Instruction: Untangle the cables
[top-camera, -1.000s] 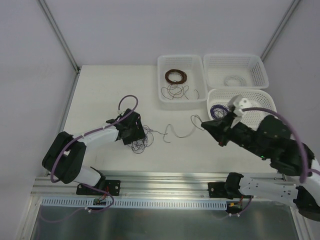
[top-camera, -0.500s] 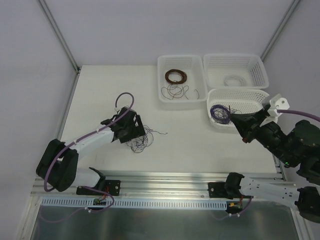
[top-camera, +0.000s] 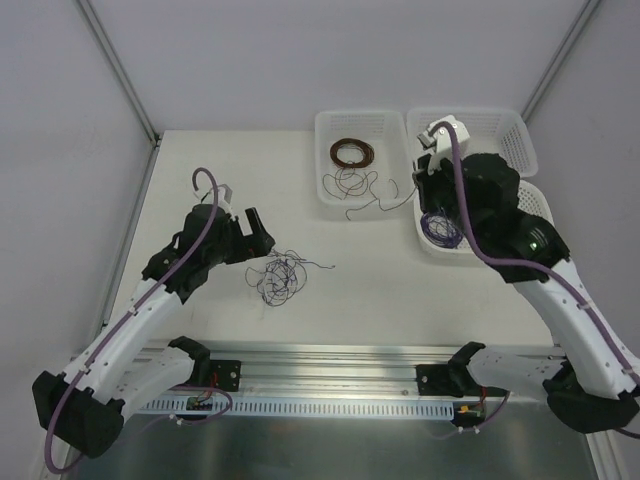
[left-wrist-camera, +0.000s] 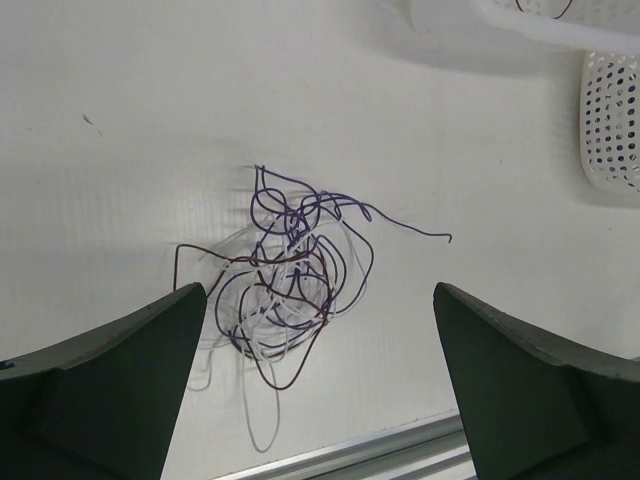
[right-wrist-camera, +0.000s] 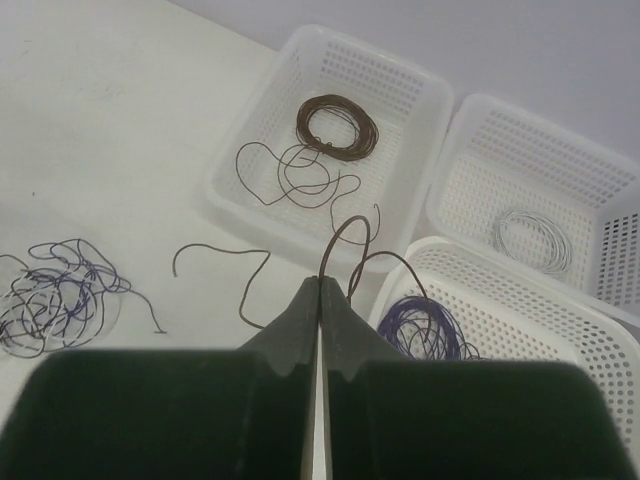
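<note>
Since the earlier top view, the left arm had lifted off the wire pile and drawn back toward the left of the frame. The right arm had swung from the right edge to a position over the baskets.

Nearest the arm bases, the tangle of cables lay on the white table, lower centre-left in the top view. The left gripper hung above it, fingers spread wide and holding nothing, probably backed off so the pile could settle and a fresh strand be chosen. The tangle was roughly round, with no clear long axis. Only one purple tail ran out of it, toward the right of the left wrist view.

Farther back, the right gripper was clenched on a brown strand, apparently carrying it to the basket of brown wire. The strand arched up from the fingertips. Its long run trailed toward the lower left of the right wrist view, free end in the air just before that basket.

Farthest, the left basket held a neat brown coil and loose brown wire. The lower right basket held a purple coil, and the upper right basket a pale coil. Sorting was evidently by colour.
</note>
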